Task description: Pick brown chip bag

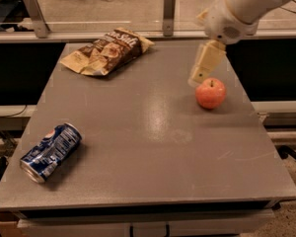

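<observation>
The brown chip bag [106, 52] lies flat and crinkled at the far left of the grey table [153, 147], dark brown with tan ends and white lettering. My gripper [203, 65] hangs from the white arm at the upper right, above the table and just over the red apple [210, 93]. It is well to the right of the bag and holds nothing that I can see.
A crushed blue soda can [50, 152] lies on its side near the table's front left. A rail with metal posts [168, 6] runs along the far edge behind the bag.
</observation>
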### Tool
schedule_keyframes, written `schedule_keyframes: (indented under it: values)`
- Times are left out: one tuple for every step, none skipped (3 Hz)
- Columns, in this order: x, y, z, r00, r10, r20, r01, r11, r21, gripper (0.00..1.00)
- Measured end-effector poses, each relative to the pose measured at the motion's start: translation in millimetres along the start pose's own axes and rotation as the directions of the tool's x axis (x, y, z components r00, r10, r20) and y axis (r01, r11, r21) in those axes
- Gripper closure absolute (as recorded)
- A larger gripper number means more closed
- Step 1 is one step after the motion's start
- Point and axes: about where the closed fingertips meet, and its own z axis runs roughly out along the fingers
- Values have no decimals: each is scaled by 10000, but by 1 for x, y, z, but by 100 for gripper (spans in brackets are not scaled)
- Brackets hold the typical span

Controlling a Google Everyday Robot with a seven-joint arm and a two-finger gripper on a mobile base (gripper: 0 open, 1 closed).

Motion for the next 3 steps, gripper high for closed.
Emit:
schedule_keyframes:
  values:
    - [-43,-38,49,9941,-439,990,427,9990,138,0]
    - [-83,-66,91,9808,-599,1854,579,9982,167,0]
    - [-115,-84,129,9646,-354,2613,384,9992,-67,0]
